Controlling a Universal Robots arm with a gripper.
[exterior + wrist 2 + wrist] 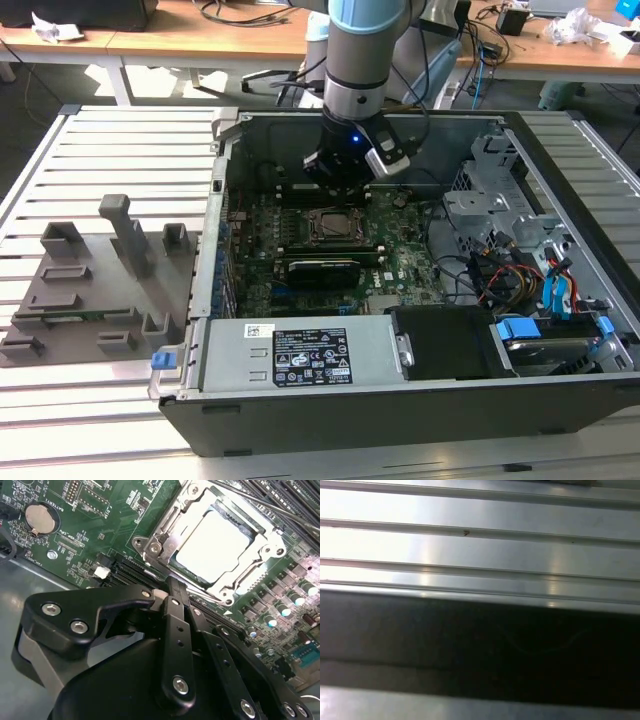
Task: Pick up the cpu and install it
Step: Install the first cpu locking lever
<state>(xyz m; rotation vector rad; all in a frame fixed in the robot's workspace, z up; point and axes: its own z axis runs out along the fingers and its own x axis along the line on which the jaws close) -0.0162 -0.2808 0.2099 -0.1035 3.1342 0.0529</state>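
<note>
The cpu (212, 547) sits in its socket, apart from the jaws.

The arm (357, 55) is a thick silver-grey cylinder with a pale blue band at its upper joint. A small blue light glows on the black wrist below it, beside a silver-cased wrist camera (388, 156). The gripper (172, 605) is matt black, its flat linkage bars (176, 645) pinned with bright silver screws.
</note>
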